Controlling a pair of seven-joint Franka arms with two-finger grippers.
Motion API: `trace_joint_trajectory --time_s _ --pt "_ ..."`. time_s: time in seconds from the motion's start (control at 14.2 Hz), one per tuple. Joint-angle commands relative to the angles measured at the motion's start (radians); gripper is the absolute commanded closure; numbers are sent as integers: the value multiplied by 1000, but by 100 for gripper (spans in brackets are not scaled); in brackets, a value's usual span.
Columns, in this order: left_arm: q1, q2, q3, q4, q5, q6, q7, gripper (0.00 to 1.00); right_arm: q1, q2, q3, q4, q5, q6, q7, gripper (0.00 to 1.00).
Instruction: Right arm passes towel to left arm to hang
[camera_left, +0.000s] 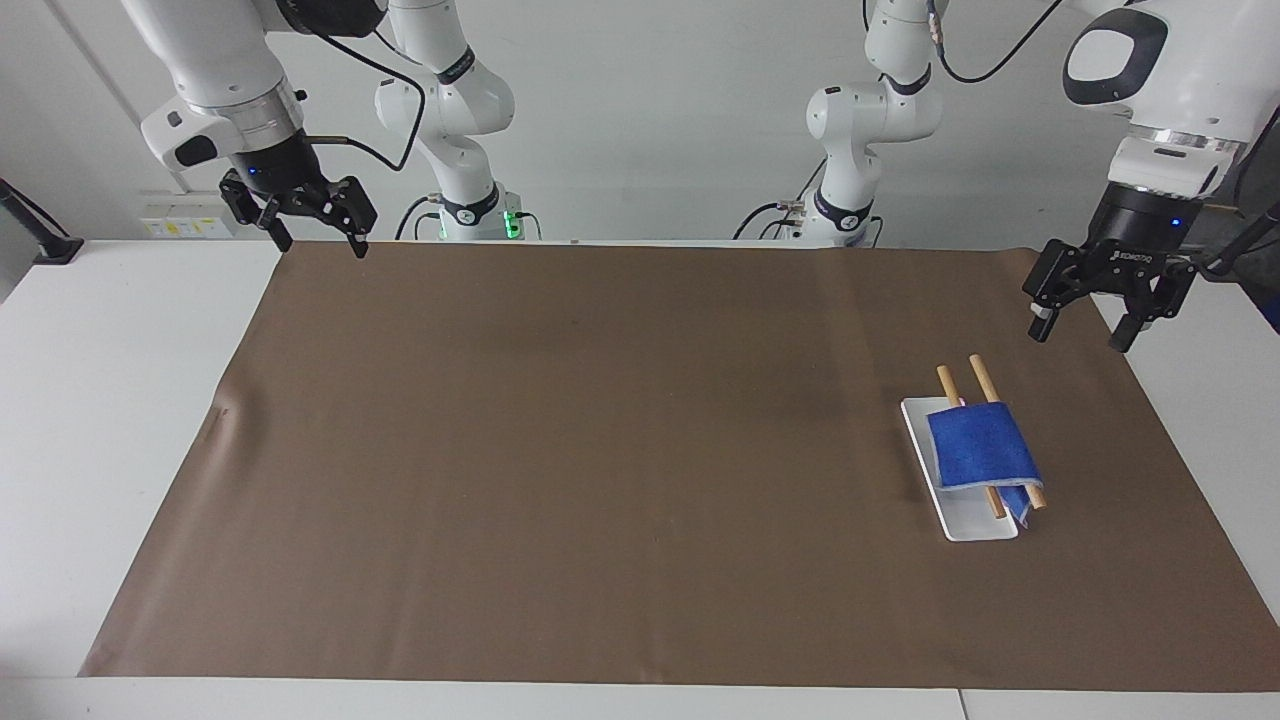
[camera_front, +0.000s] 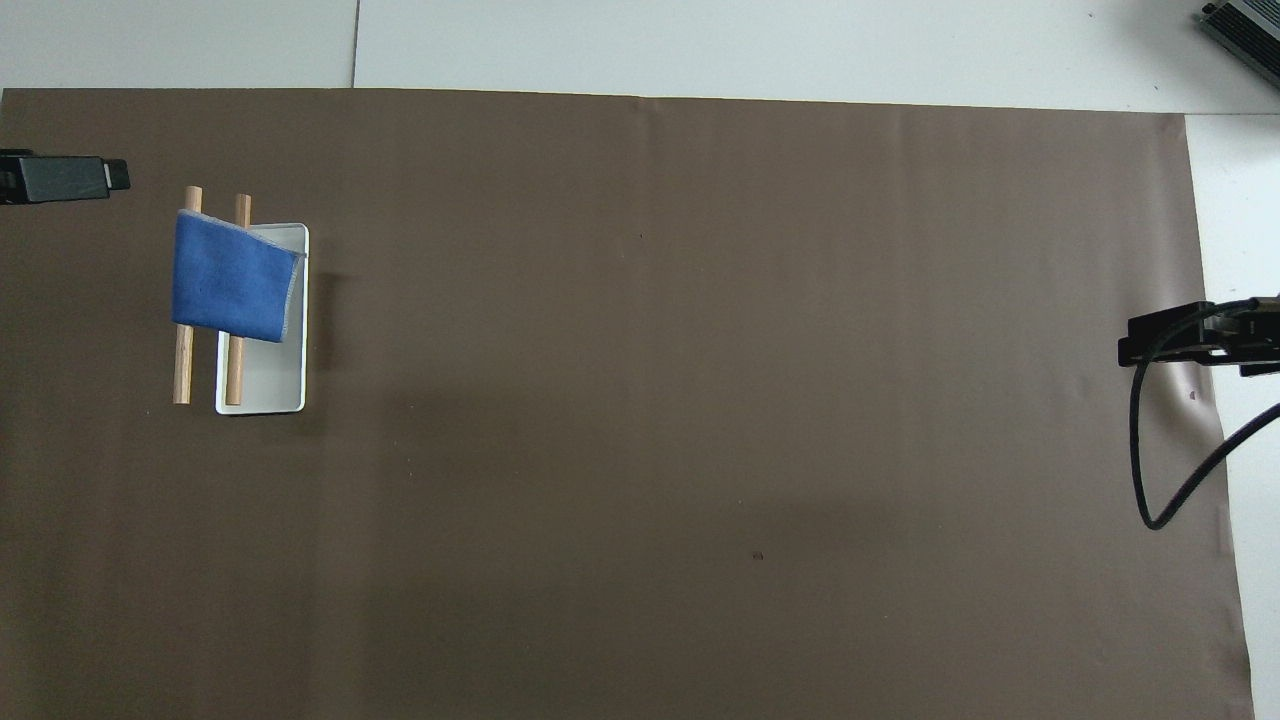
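The blue towel (camera_left: 980, 445) (camera_front: 232, 275) hangs draped over two wooden rods (camera_left: 983, 378) (camera_front: 182, 370) that rest on a white tray (camera_left: 975, 525) (camera_front: 265, 385) toward the left arm's end of the table. My left gripper (camera_left: 1080, 335) hovers open and holding nothing, over the mat's edge beside the rods, apart from the towel. One of its fingers (camera_front: 70, 178) shows in the overhead view. My right gripper (camera_left: 320, 243) hangs open and holding nothing over the middle of the mat's side edge at the right arm's end, where the arm waits.
A brown mat (camera_left: 600, 450) covers most of the white table (camera_left: 120, 400). A black cable (camera_front: 1150, 470) loops down from the right arm's wrist over the mat's edge.
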Motion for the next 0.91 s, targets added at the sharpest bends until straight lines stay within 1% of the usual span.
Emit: trace_joint_trajectory --time_s 0.0,0.07,0.21,0.42,0.56,0.7,0.84 --pt "-23 12 3 69 70 -170 -12 0 -6 -15 5 -24 4 22 -7 0" --pt "-27 14 3 98 81 -250 -11 0 -6 -15 5 -24 6 20 -7 0" --pt "-31 26 0 144 87 -366 -12 0 -8 -15 5 -25 6 22 -7 0" --pt "-32 20 -6 152 87 -440 -11 0 -9 -15 5 -25 7 22 -9 0" --pt "-32 12 -17 152 93 -515 -11 0 -9 -15 5 -25 9 22 -9 0" --pt "-35 8 -45 152 142 -557 -11 0 -11 -15 5 -25 12 22 -10 0" --pt "-38 0 -81 150 207 -571 -12 0 -14 -15 5 -27 13 20 -10 0"
